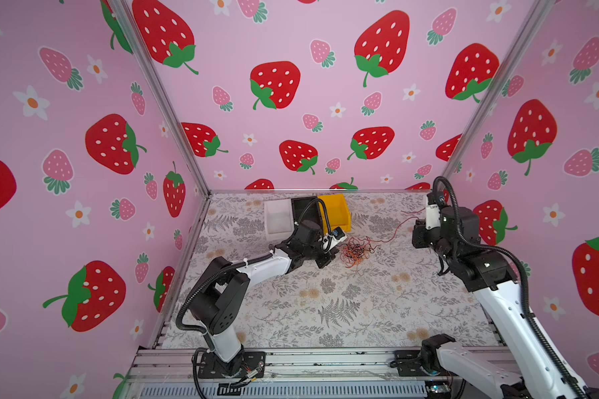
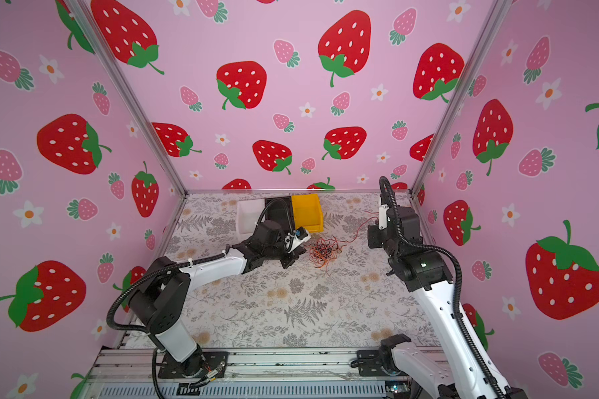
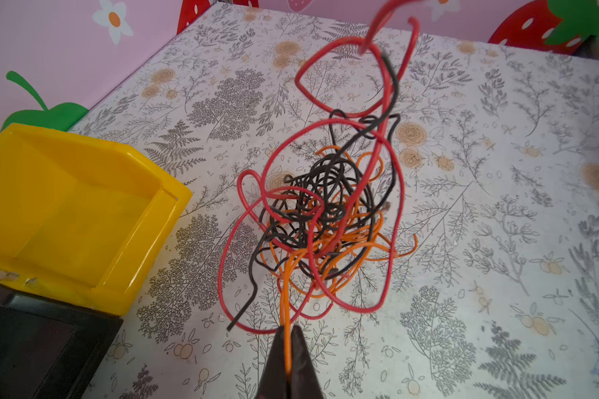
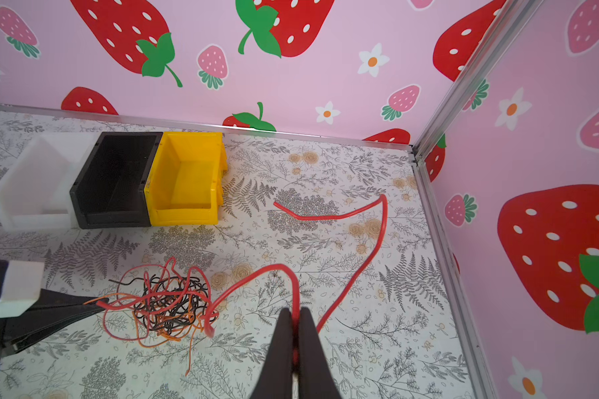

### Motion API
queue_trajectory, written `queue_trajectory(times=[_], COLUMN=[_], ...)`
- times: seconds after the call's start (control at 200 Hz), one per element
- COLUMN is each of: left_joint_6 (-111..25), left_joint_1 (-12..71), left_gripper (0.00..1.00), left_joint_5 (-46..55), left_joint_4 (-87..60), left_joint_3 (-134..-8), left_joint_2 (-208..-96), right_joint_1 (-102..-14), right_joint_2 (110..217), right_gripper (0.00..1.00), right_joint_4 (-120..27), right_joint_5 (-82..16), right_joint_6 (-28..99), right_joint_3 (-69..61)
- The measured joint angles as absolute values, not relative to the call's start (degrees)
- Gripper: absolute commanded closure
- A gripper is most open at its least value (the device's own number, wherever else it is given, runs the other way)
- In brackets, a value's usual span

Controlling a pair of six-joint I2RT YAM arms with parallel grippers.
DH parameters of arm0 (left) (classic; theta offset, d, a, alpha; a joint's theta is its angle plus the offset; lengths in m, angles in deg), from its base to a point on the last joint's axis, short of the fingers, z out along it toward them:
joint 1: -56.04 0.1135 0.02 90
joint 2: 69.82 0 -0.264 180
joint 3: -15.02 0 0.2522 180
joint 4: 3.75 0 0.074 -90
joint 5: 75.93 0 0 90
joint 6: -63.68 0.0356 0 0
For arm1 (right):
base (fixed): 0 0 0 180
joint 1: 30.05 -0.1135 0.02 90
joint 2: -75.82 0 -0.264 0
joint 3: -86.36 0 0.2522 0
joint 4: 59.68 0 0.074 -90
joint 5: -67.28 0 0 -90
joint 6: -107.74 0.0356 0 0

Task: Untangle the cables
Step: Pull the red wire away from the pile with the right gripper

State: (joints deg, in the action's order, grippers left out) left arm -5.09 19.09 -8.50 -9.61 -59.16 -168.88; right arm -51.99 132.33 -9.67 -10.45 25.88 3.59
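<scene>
The cables [image 1: 357, 250] [image 2: 324, 250] lie in one small tangle of red, black and orange wire on the floral table, in front of the yellow bin. The left wrist view has the tangle [image 3: 325, 214] just beyond my left gripper [image 3: 287, 331], which is shut on an orange cable [image 3: 284, 304] that leads out of it. My right gripper [image 4: 295, 312] is shut on a red cable [image 4: 274, 266]. That red cable [image 1: 395, 231] runs from the tangle [image 4: 166, 304] toward the right wall, and its free end sticks out in the air. In a top view the left gripper [image 1: 338, 250] touches the tangle's left side.
A white bin [image 1: 277, 216], a black bin [image 1: 303, 207] and a yellow bin [image 1: 338, 207] stand side by side at the back of the table. Nothing shows inside them. Pink strawberry walls enclose the table on three sides, and the right arm stands close to the right wall.
</scene>
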Motion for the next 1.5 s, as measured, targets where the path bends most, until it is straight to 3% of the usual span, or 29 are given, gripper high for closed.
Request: queue_trajectory(times=[0.15,0.355,0.445,0.465,0.74,0.95,1.06,1.19,1.336,1.501], left_joint_6=[-5.0,-5.4,-6.4,-6.6,-11.9,-15.1,-16.8,-17.7,-19.5,-20.8], left_joint_1=[18.3,14.2,13.2,13.1,13.2,13.2,13.3,13.4,13.8,15.3], left_gripper=[0.52,0.17,0.08,0.01,0.00,0.12,0.24,0.42,0.74,1.00], left_joint_5=[-10.6,-11.3,-11.7,-11.9,-7.8,-2.6,-0.8,0.2,1.8,2.5], left_joint_4=[-9.5,-8.7,-8.0,-7.7,-3.1,-0.3,1.4,2.4,3.4,5.1], left_joint_3=[-59.3,-62.3,-65.6,-66.2,-67.7,-68.9,-69.9,-70.8,-70.9,-70.3], left_joint_2=[-168.6,-169.6,-172.1,-172.6,-179.9,-182.3,-183.0,-183.4,-183.5,-183.0], right_joint_1=[-52.2,-54.5,-55.0,-55.0,-55.5,-55.6,-55.7,-55.7,-55.7,-55.7], right_joint_2=[134.2,134.5,134.5,134.5,133.8,133.5,133.4,133.2,132.7,131.9], right_gripper=[1.00,1.00,1.00,1.00,1.00,1.00,1.00,1.00,1.00,1.00], right_joint_4=[-9.3,-10.8,-10.9,-10.9,-11.0,-11.2,-11.3,-11.5,-11.5,-11.2], right_joint_5=[-15.6,-20.3,-21.4,-21.6,-23.5,-25.9,-26.4,-26.3,-24.7,-21.2], right_joint_6=[24.6,24.2,24.2,24.3,24.2,24.1,24.0,23.8,23.5,22.4], right_joint_3=[3.5,3.9,3.9,3.9,3.8,3.8,4.0,4.3,4.3,3.9])
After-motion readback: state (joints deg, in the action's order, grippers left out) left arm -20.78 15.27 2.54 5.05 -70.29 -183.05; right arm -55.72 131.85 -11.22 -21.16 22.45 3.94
